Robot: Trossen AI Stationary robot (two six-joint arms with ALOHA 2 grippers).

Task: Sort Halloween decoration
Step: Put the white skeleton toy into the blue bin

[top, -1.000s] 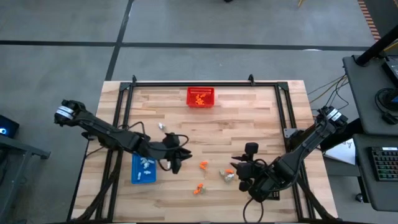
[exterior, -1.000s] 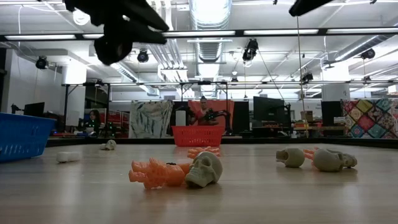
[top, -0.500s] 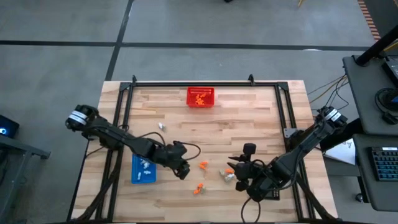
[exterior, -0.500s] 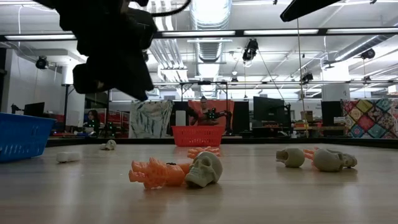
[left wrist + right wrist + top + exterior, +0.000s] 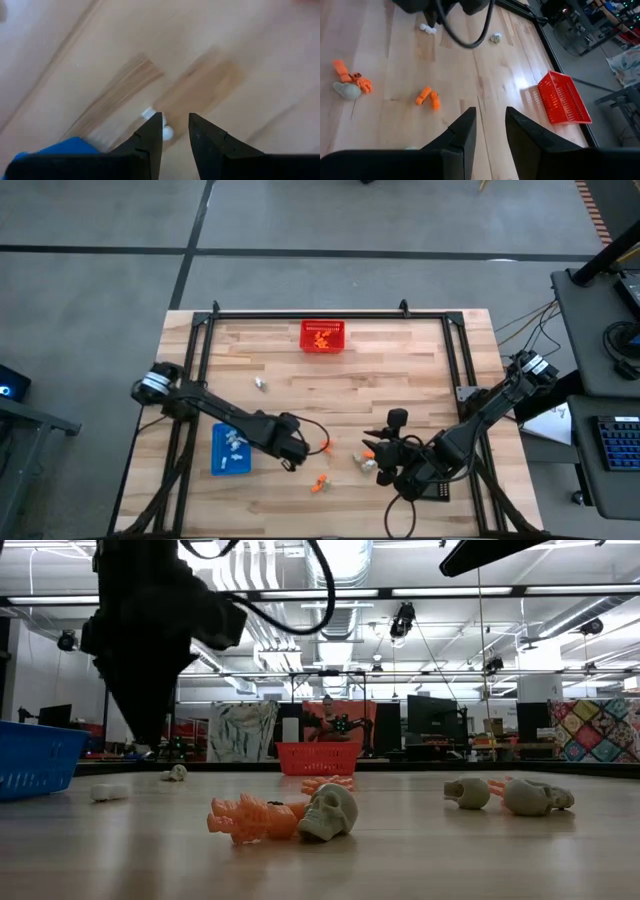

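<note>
Small trinkets lie scattered on the wooden table: an orange piece (image 5: 326, 445), another orange piece (image 5: 318, 485), a grey-beige skull (image 5: 330, 812) beside an orange figure (image 5: 250, 818), and two more skulls (image 5: 468, 792) (image 5: 535, 797). A white trinket (image 5: 159, 121) lies on the wood just ahead of one fingertip of my left gripper (image 5: 175, 125). That gripper (image 5: 290, 457) points down, open, right of the blue tray (image 5: 230, 450), and its tip (image 5: 150, 743) hangs above the white trinket (image 5: 108, 792). My right gripper (image 5: 385, 455) hovers open over the right-hand trinkets.
The red mesh basket (image 5: 323, 335) holding orange pieces stands near the far edge. The blue tray holds white pieces. A lone pale trinket (image 5: 260, 383) lies left of centre. A black frame (image 5: 330, 313) borders the table. A person (image 5: 327, 715) shows far behind.
My left gripper has moved toward the near edge and come down, tipping over until its fingers point at the table beside the blue tray, over the white trinket. The trinkets have stayed where they were.
</note>
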